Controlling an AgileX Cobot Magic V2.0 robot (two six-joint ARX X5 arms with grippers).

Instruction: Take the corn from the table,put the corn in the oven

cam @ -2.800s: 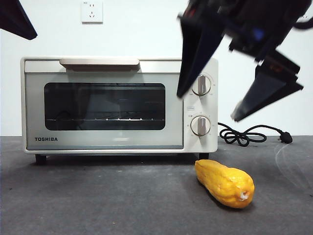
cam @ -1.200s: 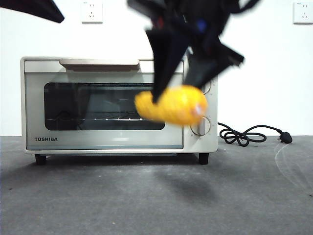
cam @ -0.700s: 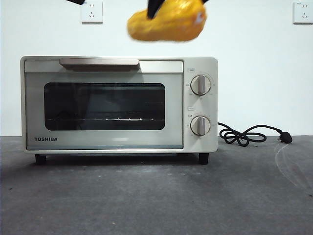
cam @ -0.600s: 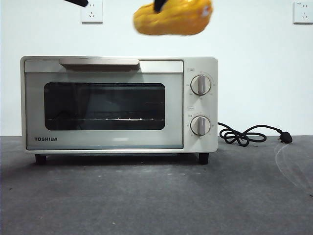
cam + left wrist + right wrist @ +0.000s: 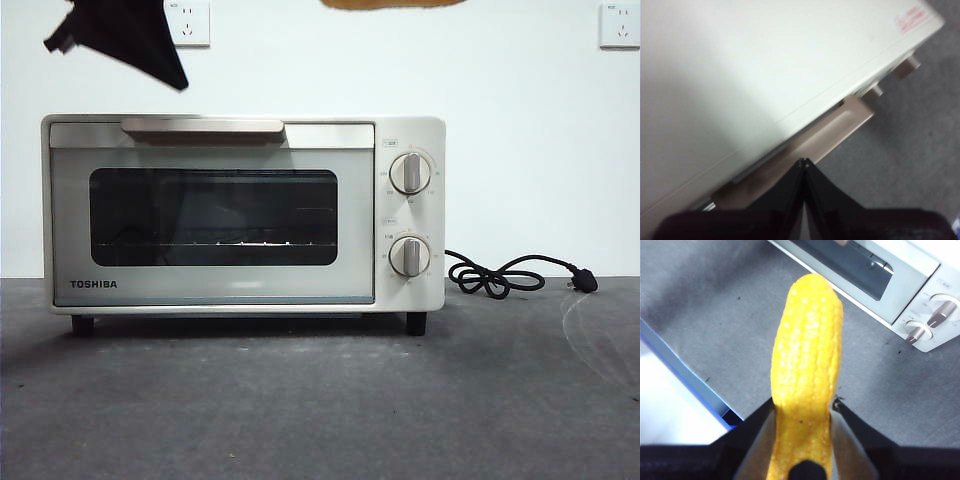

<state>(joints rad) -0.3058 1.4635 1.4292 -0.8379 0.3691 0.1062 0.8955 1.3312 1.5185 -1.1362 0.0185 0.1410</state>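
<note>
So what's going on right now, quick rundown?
Right gripper shut on corn, high over the table. Left gripper shut, empty, above the oven handle. Oven door closed: that blocks the corn.

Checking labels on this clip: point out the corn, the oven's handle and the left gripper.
corn [image 5: 807, 365]: right wrist view, middle of the cob.
oven handle [image 5: 203, 125]: front view, centre of the top bar.
left gripper [image 5: 804, 162]: left wrist view, where the shut tips meet.

You see matte black, wedge-shaped fingers [image 5: 790, 200] tapering to thin points; the right pair [image 5: 860, 437] shows paler grey inner faces.
</note>
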